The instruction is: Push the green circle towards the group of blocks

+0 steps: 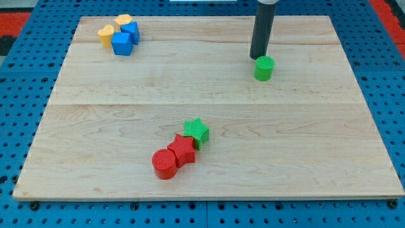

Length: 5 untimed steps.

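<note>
My tip [259, 57], a bare rod with no jaws, touches the green circle [264, 68] near the board's top-right; I judge a down-left push suits the 3-block group at bottom centre: green star [197, 131], red star [183, 151], red circle [164, 164].

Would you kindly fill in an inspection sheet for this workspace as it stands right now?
Surface: wooden board, flat, on a blue pegboard.
Job's things: green circle near the view's top right; green star, red star and red circle touching in a row at bottom centre.
Clutter: two yellow blocks and two blue blocks clustered at top left.
Fingers: none; my tip sits just behind the green circle's top-left edge.
Cables: nothing seen.
Surroundings: red patches at the corners.
</note>
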### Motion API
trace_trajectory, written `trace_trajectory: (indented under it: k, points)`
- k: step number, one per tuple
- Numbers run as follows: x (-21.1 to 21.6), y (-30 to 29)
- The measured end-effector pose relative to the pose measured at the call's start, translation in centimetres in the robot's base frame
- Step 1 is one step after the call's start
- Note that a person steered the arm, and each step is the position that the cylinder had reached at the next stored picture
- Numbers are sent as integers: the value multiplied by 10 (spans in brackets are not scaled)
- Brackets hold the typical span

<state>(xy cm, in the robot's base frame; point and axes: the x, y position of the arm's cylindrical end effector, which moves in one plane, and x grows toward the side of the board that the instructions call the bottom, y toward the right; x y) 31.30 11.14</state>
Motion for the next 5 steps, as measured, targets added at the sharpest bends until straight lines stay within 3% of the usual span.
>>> trace_trajectory:
  k: [2,3,4,5]
  points:
    - [13,26]
    - [62,9]
    - [78,-24]
    - [120,-76]
